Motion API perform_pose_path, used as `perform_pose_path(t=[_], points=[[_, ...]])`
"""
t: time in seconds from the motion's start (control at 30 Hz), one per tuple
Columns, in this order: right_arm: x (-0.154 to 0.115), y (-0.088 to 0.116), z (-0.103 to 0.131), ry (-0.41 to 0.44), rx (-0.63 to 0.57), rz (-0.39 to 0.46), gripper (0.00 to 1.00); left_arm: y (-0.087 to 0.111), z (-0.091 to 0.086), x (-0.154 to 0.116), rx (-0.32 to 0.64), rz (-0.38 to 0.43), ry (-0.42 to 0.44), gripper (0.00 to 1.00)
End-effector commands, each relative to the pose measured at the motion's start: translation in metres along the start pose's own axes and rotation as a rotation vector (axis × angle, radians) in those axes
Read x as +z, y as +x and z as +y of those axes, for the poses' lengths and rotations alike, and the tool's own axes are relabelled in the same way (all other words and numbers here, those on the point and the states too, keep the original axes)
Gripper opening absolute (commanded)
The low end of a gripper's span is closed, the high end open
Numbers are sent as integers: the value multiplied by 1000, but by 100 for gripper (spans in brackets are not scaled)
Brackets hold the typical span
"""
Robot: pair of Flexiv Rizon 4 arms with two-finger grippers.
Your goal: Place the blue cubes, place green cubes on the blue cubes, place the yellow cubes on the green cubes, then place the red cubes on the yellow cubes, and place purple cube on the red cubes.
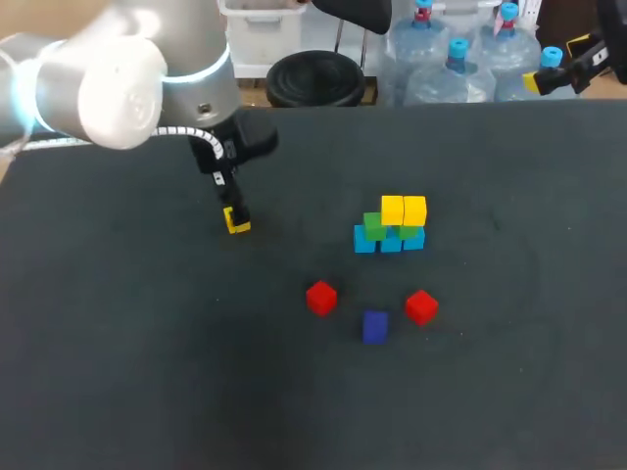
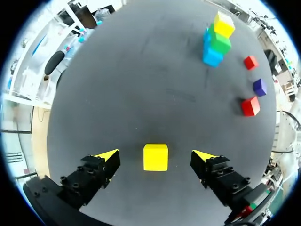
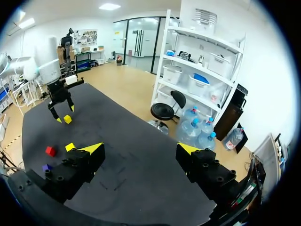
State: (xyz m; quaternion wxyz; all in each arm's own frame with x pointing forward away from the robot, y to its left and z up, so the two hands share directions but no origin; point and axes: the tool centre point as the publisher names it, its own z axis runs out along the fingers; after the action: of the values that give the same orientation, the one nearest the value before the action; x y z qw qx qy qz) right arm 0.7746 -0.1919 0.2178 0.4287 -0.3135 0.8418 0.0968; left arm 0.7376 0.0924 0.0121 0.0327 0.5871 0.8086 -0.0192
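**A loose yellow cube, and a stack that can be knocked**

Our left gripper [image 2: 155, 156] stands over a single yellow cube [image 2: 155, 157]. Its jaws are spread, with a gap on each side of the cube, so nothing is pinched yet. This cube lies on the dark table [image 1: 147, 372], well apart from the stack [image 1: 390, 227]. There, two yellow cubes [image 1: 404, 210] sit on green cubes [image 1: 373, 225], which sit on a blue row [image 1: 390, 242].

We see two risks:

- **The grasp:** if one finger meets the cube first, the cube may slide or turn and be caught on a corner.
- **The placing:** the free green top is just beside the seated yellows, so spread fingers or a tilted cube could shove them off.

The two red cubes [image 1: 321, 298] and the purple cube [image 1: 374, 326] lie near the stack's front, where a low carry could clip them.

Our right gripper [image 3: 139, 149] holds nothing, its jaws spread wide.
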Motion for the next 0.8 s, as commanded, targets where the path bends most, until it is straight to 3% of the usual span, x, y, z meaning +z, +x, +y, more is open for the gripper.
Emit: perform_pose_path(t=[0.03,0.1,0.13,0.2,0.23,0.27,0.33,0.63,0.8], points=[[-1,0,3,53,1,3,100,1,7,8,7,36,33,100],[-1,0,3,53,1,3,100,2,7,9,8,39,39,98],[-1,0,3,53,1,3,100,3,7,10,8,40,41,87],[-1,0,3,53,1,3,100,3,6,11,6,40,52,80],[-1,0,3,53,1,3,100,3,6,13,8,38,57,67],[-1,0,3,53,1,3,100,2,5,14,10,35,60,40],[-1,0,3,53,1,3,100,1,5,16,16,31,67,0],[-1,0,3,53,1,3,100,-3,-3,18,43,26,86,0],[-1,0,3,53,1,3,100,-13,-10,1,122,39,93,0]])
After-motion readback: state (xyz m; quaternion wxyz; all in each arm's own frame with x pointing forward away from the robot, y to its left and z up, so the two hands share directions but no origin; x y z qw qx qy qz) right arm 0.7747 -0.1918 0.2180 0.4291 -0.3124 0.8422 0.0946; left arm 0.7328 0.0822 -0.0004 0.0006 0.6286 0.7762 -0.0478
